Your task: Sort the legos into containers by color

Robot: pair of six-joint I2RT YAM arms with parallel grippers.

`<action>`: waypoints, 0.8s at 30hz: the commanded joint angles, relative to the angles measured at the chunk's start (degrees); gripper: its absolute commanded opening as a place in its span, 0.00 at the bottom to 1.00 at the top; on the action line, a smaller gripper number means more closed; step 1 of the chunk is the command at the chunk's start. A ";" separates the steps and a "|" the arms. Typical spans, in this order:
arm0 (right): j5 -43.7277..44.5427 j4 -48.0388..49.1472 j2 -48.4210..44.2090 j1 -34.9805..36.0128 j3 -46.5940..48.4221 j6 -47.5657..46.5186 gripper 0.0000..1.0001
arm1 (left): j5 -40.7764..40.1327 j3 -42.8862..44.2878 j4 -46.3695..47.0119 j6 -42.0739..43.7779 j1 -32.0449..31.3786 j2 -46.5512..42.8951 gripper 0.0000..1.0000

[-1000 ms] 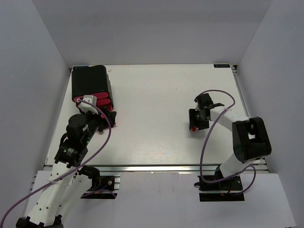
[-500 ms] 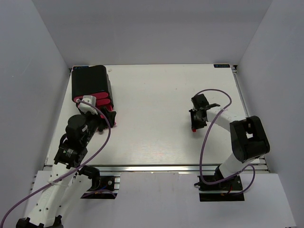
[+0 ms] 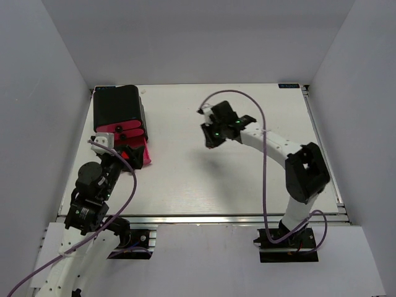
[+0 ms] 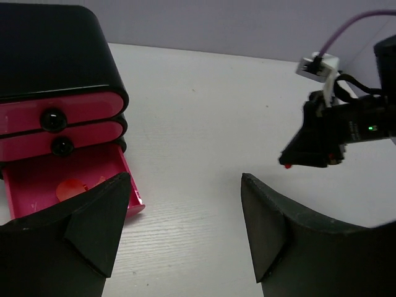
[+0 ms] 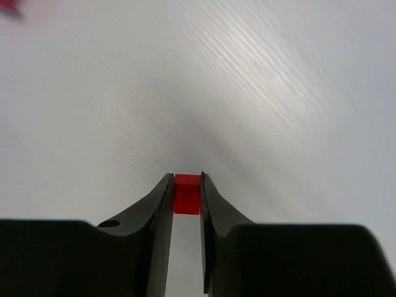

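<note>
The containers are three magenta-pink drawers in a glossy black housing (image 3: 116, 105) (image 4: 49, 55) at the table's back left. The top two are closed; the bottom drawer (image 4: 25, 185) (image 3: 143, 151) is pulled out, with red legos (image 4: 69, 187) lying in it. My left gripper (image 3: 130, 156) (image 4: 185, 185) hovers open and empty just in front of that drawer. My right gripper (image 3: 209, 141) (image 5: 186, 185) is above the table's middle, shut on a small red lego (image 5: 187, 197) pinched at its fingertips. That lego also shows as a red speck (image 4: 287, 166) in the left wrist view. No other legos show outside the drawer.
Purple cables (image 3: 263, 133) loop from both wrists. White walls close the table (image 3: 185, 179) in on the left, back and right. An aluminium rail (image 3: 204, 218) runs along the near edge by the arm bases.
My right gripper closed on the red lego at the table's right side, then swung with it left and back to the middle. The left arm drew back slightly and stayed open.
</note>
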 commanded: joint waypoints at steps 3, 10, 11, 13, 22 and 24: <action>-3.08 2.90 12.28 10.72 19.10 -7.76 0.00 | -2.74 -1.36 2.05 0.79 0.37 -5.41 0.81; -4.48 10.70 29.15 18.72 40.49 -8.47 0.00 | -5.81 -1.97 0.91 0.62 0.37 -11.03 0.81; -4.92 12.21 30.22 20.12 41.74 -8.82 0.00 | -6.69 -2.06 0.65 0.53 0.37 -11.48 0.81; -3.96 15.55 32.67 21.09 43.76 -9.08 0.00 | -7.92 -2.06 0.56 0.62 0.37 -12.27 0.81; 5.71 27.42 40.42 24.35 47.38 -10.93 0.32 | -7.75 -2.06 0.91 0.53 0.55 -11.05 0.81; 5.71 28.91 40.51 24.18 45.97 -11.02 0.49 | -7.75 -2.15 0.73 0.44 0.55 -10.96 0.81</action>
